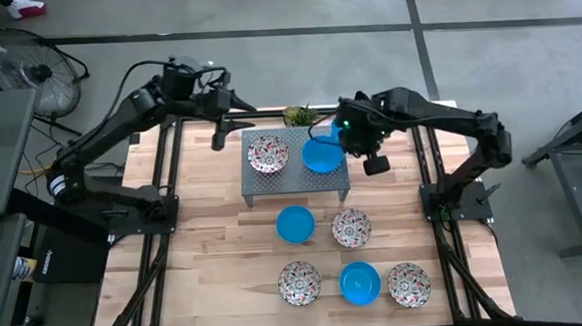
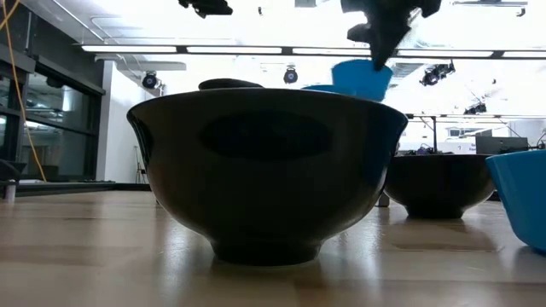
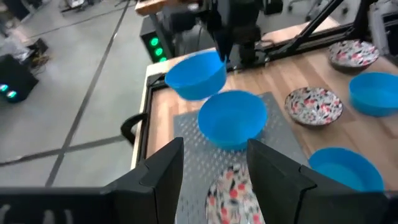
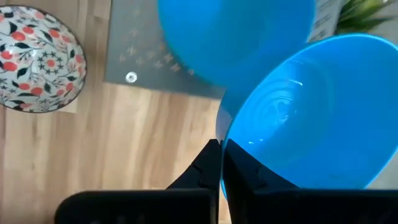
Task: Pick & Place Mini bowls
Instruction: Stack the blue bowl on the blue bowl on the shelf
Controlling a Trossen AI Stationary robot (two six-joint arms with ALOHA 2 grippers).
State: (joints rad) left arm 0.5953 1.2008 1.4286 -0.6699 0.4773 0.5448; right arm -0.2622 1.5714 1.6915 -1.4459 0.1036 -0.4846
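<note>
A grey perforated stand point(image 1: 297, 178) carries a floral mini bowl point(image 1: 268, 152) and a blue mini bowl point(image 3: 232, 118). My right gripper point(image 1: 341, 130) is shut on a second blue bowl point(image 3: 196, 74), tilted in the air just above the stand's blue one. My left gripper point(image 3: 214, 168) hovers open over the stand's far-left part, above the floral bowl point(image 3: 233, 193), touching nothing. On the wood nearer me stand a blue bowl point(image 1: 295, 223), a floral bowl point(image 1: 351, 227), and a near row of floral point(image 1: 299, 282), blue point(image 1: 359, 282) and floral point(image 1: 408, 284). My right gripper point(image 4: 221, 165) pinches the rim point(image 4: 231, 146) of the blue bowl, one finger inside the bowl and one outside its wall. The fingers come from above, pointing down. The bowl is lifted clear and hangs tilted over the other blue bowl point(image 4: 230, 37) on the stand.
A small green plant point(image 1: 298, 113) stands just beyond the stand's far edge, between the two arms. In the low view a dark bowl point(image 2: 266, 170) fills the foreground. Bare wood lies left of the stand point(image 1: 209, 217) and along the table's right side.
</note>
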